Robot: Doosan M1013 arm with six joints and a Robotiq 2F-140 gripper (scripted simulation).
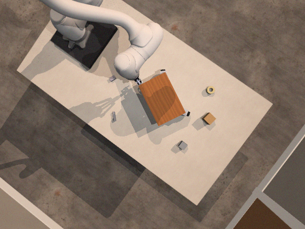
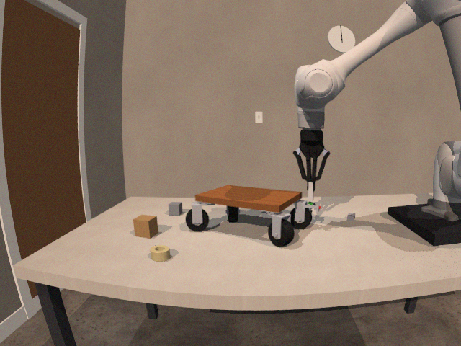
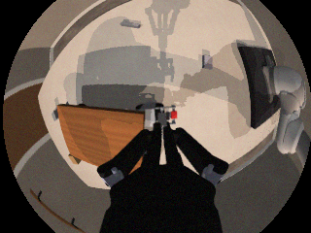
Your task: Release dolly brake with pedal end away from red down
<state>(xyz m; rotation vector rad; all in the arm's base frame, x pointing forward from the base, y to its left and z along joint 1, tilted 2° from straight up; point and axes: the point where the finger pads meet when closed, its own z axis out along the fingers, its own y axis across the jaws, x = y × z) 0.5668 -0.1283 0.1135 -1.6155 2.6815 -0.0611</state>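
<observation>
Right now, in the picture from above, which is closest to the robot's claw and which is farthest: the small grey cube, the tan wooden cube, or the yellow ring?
Measured from the closed gripper, at the dolly's corner nearest the arm:
1. Yellow ring, past the dolly.
2. Small grey cube and tan wooden cube, both past the dolly: too close to call.

In the exterior view the pincer (image 2: 311,194) hangs over the table (image 2: 230,268), right above the dolly's (image 2: 248,197) right end. A cube (image 2: 145,225), a ring (image 2: 160,252) and a small block (image 2: 174,208) lie far to its left, the arm's base plate (image 2: 413,219) to its right.
</observation>
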